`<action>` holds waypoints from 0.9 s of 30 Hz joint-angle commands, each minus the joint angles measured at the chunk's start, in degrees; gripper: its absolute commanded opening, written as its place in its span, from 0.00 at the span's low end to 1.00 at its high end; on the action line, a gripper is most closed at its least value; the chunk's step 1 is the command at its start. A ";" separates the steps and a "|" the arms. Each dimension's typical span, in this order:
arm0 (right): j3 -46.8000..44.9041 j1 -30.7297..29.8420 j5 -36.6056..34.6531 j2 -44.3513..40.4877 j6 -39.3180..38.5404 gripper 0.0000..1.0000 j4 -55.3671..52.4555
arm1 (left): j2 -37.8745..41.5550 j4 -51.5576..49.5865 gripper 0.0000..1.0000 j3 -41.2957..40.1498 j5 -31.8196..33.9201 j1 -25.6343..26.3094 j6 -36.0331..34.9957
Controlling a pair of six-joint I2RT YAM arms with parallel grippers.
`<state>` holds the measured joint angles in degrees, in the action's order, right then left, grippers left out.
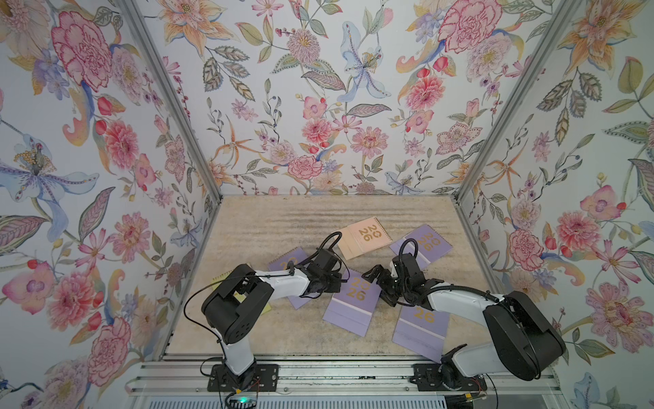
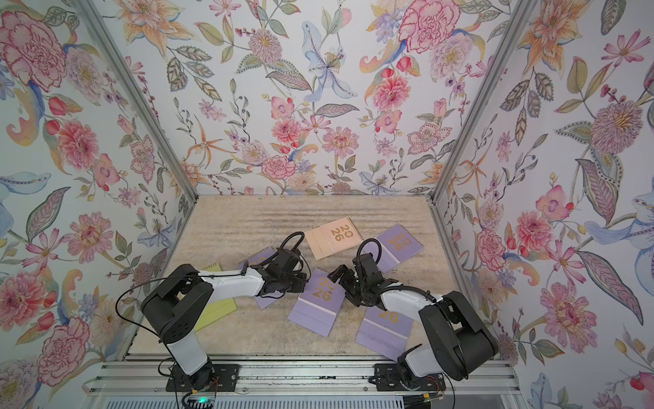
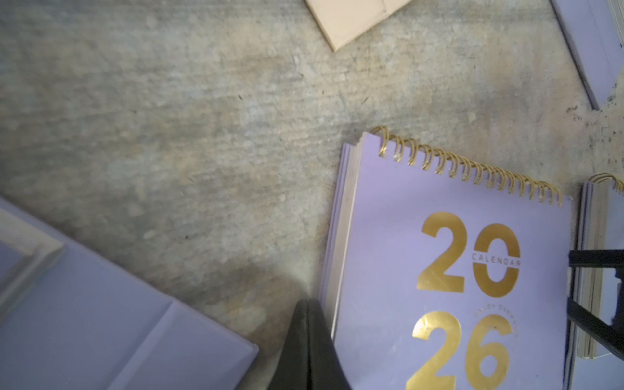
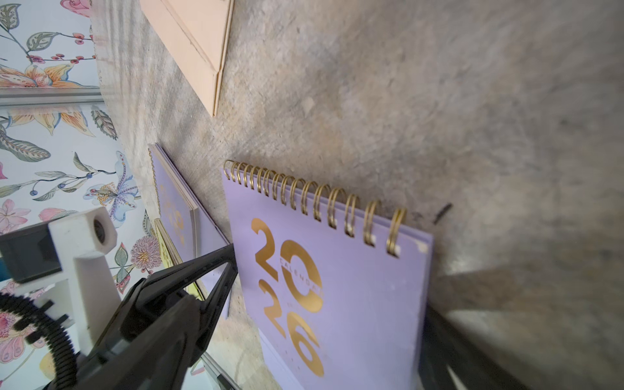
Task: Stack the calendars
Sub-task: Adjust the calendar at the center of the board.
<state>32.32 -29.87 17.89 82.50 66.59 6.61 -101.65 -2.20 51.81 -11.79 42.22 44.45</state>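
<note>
Several calendars lie flat and scattered on the mat. A peach one (image 1: 364, 237) and a purple one (image 1: 428, 244) are at the back. Another purple one (image 1: 288, 260) lies partly under my left wrist. A yellow-green one (image 2: 216, 311) is mostly hidden under my left arm, and a purple one (image 1: 421, 331) lies at the front right. My left gripper (image 1: 338, 283) is shut and empty, its tip (image 3: 307, 304) against the left edge of the middle purple calendar (image 1: 348, 311). My right gripper (image 1: 377, 288) stands wide open at that calendar's right edge, holding nothing.
Flowered walls (image 1: 106, 212) close in the mat on three sides, with metal corner posts (image 1: 495, 141). An aluminium rail (image 1: 336, 375) carrying both arm bases runs along the front edge. Bare mat (image 1: 300, 216) stretches behind the calendars.
</note>
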 commanded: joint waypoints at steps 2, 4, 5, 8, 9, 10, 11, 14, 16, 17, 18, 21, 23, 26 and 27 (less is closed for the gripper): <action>0.84 0.25 0.85 2.32 -2.91 0.99 -4.57 | -0.81 -0.57 0.00 1.01 -2.34 0.76 1.77; 1.88 0.42 1.73 3.77 -3.92 0.99 -4.59 | -0.74 -0.62 0.00 1.01 -2.06 0.72 2.05; 2.32 0.50 1.99 4.39 -4.37 0.99 -4.64 | -0.60 -0.81 0.00 1.08 -1.64 0.76 2.05; 3.56 1.36 2.14 5.77 -5.59 0.99 -5.84 | -0.11 -3.23 0.00 2.09 0.50 0.76 1.96; 4.23 1.86 1.83 6.22 -6.23 0.99 -6.97 | 0.16 -4.07 0.00 2.44 1.10 0.76 2.03; 4.94 2.45 1.86 6.78 -7.07 0.99 -7.80 | 0.45 -4.73 0.00 2.59 1.62 0.76 2.26; 5.60 2.97 1.91 7.36 -7.84 0.99 -8.49 | 0.80 -4.92 0.00 2.59 2.05 0.76 2.61; 9.46 4.09 1.83 9.66 -11.62 0.99 -13.70 | 1.86 -5.03 0.00 1.85 3.16 0.76 3.53; 12.07 4.29 0.64 10.96 -14.59 0.99 -18.14 | 1.96 -5.14 0.00 1.62 3.27 0.76 3.81; 13.00 4.29 0.16 11.31 -15.48 0.99 -19.65 | 1.81 -5.31 0.00 1.63 3.20 0.76 3.94; 13.67 4.25 -0.47 11.69 -16.26 0.99 -21.25 | 1.64 -5.51 0.00 1.63 3.26 0.76 4.20; 14.97 4.20 -1.81 12.16 -17.89 0.99 -24.11 | 1.71 -5.29 0.00 1.21 2.95 0.76 4.75; 15.52 4.12 -2.05 12.61 -18.47 0.99 -24.70 | 1.97 -5.10 0.00 0.93 2.84 0.74 4.80; 17.28 3.66 -0.81 14.20 -19.55 0.99 -24.63 | 2.20 -4.50 0.00 0.77 2.16 0.76 5.04; 18.40 3.19 -0.32 15.07 -20.16 0.99 -24.72 | 2.26 -4.16 0.00 0.60 1.80 0.77 5.13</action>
<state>49.74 -26.00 19.77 94.21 49.36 -11.86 -101.21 -5.80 52.82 -10.09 42.30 48.05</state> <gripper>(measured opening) 0.993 0.047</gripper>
